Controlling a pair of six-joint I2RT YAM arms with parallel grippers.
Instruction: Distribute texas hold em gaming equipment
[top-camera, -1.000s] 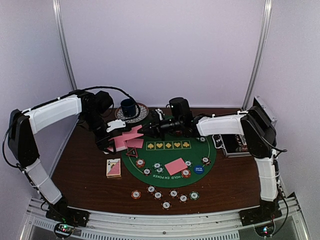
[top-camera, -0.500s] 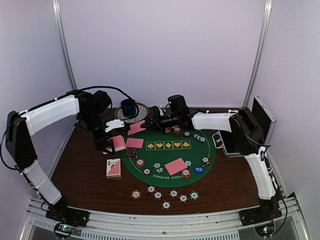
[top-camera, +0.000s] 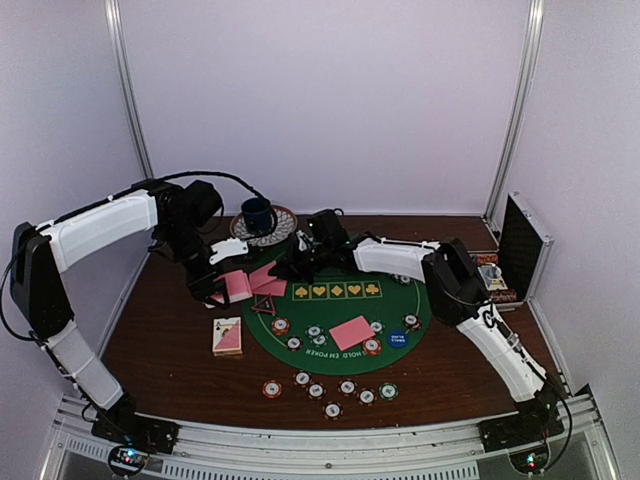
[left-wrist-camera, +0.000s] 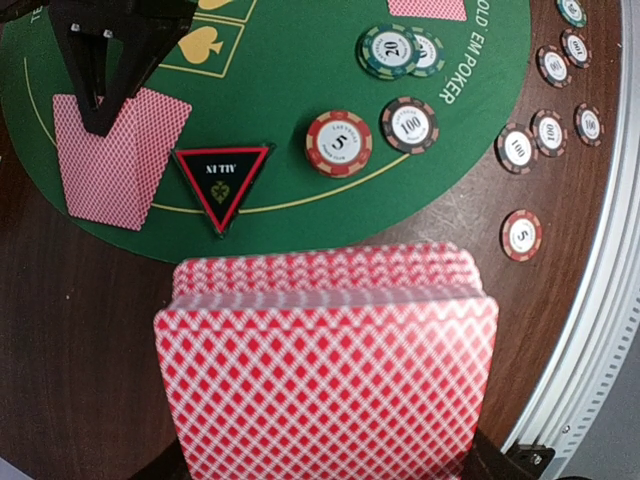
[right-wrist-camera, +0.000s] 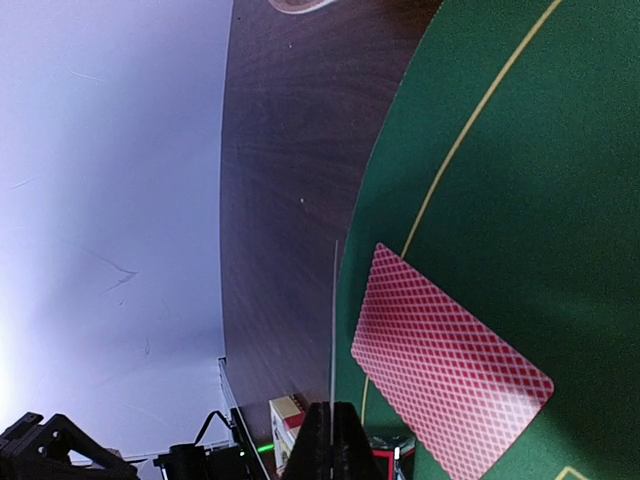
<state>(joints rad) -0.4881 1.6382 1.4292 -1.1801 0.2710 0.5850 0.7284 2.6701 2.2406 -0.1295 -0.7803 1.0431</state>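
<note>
Left gripper (top-camera: 220, 290) clamps deck (left-wrist-camera: 325, 360) as supply; right gripper (right-wrist-camera: 331, 425) pinches single card (right-wrist-camera: 333, 320) edge-on over mat (right-wrist-camera: 540, 200), likely dealing.

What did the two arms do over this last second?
The right arm stretched leftward and lower, carrying the card pinched in its fingers toward the left edge of the green mat. The left arm kept holding the deck; chips and cup stayed put.
</note>
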